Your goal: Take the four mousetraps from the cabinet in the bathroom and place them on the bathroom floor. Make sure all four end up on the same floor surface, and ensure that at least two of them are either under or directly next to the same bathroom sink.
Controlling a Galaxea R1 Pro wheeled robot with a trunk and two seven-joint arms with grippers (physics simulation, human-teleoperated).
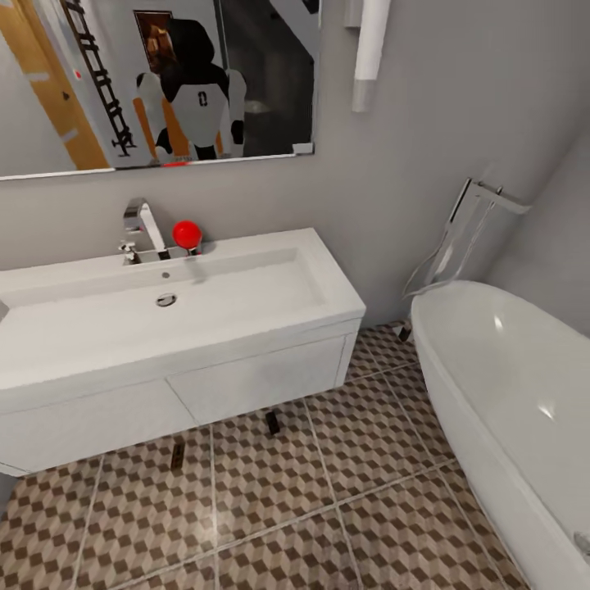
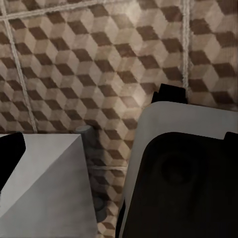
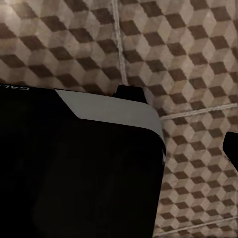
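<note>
Two mousetraps, tiny dark flat pieces, lie on the bathroom floor [image 1: 270,508] in the head view. One mousetrap [image 1: 273,422] is just in front of the sink's lower edge and the other [image 1: 177,457] sits further left, close to it. The sink [image 1: 246,328] is a wide white wall-hung basin with a chrome faucet [image 1: 141,229]. The cabinet is under the sink. My left gripper [image 2: 120,146] hangs over the tiles, its dark fingertips [image 2: 11,153] wide apart at the frame's edges, holding nothing. My right gripper [image 3: 119,148] shows one fingertip [image 3: 231,148] at the frame's edge.
A white oval bathtub [image 1: 508,393] with a chrome filler [image 1: 479,221] takes up the right side. A red ball-shaped object [image 1: 187,234] stands beside the faucet. A mirror [image 1: 156,78] above the sink reflects the robot. Open tiles lie between sink and tub.
</note>
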